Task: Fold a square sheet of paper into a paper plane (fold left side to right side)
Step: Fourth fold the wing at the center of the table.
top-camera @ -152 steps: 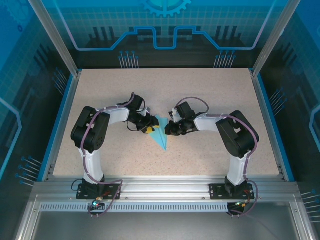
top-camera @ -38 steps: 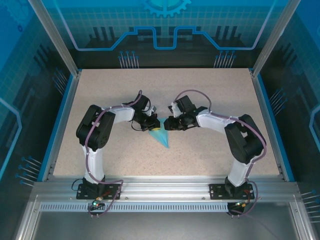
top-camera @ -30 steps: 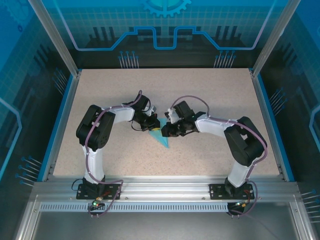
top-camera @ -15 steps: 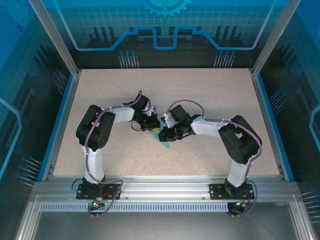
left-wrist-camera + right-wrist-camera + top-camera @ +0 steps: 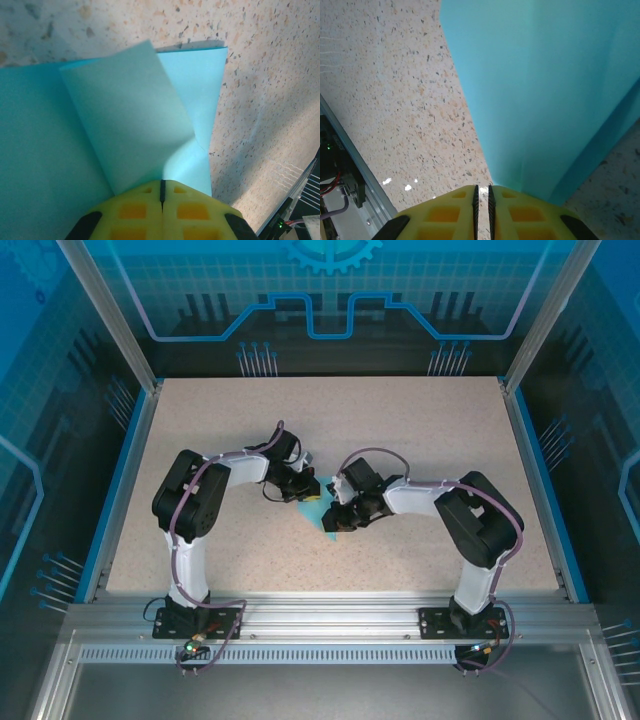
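At the middle of the table (image 5: 430, 440), I have both grippers down on the blue paper (image 5: 45, 150), which lies flat there as a small creased shape between them. The left gripper (image 5: 161, 192) has its yellow fingertips pressed together with their ends against the paper. I cannot tell whether a layer is caught between them. A paler flap (image 5: 125, 115) rises from those tips, with one straight edge slanting up and away. Behind the flap, the sheet's far edge runs straight to a sharp corner on the right.

The right gripper (image 5: 482, 192) is slightly open at the paper's edge. From my right wrist camera, the sheet lies in front of the fingers. Its long straight edge runs diagonally down to the tips, with open tabletop to the left of it.

From above, the two wrists are nearly touching. Open surface stretches around them, widest toward the far side. The left elbow (image 5: 185, 495) and right elbow (image 5: 480, 520) bulge out toward the blue side rails (image 5: 128, 475).

The tabletop is speckled beige stone-pattern. An aluminium rail (image 5: 330, 615) carries the arm bases at the near edge. A dark panel with blue line graphics (image 5: 330, 300) closes the back.
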`<state>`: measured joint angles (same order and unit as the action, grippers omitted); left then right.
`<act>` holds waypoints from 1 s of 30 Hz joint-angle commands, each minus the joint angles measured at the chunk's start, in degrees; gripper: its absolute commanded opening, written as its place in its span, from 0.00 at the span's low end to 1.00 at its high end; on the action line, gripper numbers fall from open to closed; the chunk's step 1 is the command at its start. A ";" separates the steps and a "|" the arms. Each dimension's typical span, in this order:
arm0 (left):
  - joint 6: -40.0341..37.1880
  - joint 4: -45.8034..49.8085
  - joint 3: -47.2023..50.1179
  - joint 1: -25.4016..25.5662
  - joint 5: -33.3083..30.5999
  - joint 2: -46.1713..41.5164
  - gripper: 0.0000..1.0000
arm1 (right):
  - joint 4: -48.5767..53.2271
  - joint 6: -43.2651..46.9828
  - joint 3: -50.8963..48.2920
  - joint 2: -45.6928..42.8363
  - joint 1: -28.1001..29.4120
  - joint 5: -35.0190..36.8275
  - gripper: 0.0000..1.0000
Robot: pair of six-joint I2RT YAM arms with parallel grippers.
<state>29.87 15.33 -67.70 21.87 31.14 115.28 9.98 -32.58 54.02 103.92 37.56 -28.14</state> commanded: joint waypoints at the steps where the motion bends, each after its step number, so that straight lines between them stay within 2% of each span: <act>1: -0.86 5.31 1.52 0.25 -2.34 1.35 0.00 | 1.09 -0.11 -1.11 1.03 0.50 0.77 0.17; 30: -1.08 6.01 1.37 -0.17 -3.61 1.78 0.00 | 4.42 -0.66 -3.31 0.40 2.50 0.20 0.16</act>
<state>29.87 15.77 -67.72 21.87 31.16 115.28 9.10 -32.62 52.42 104.60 38.35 -27.27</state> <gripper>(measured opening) 0.046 0.163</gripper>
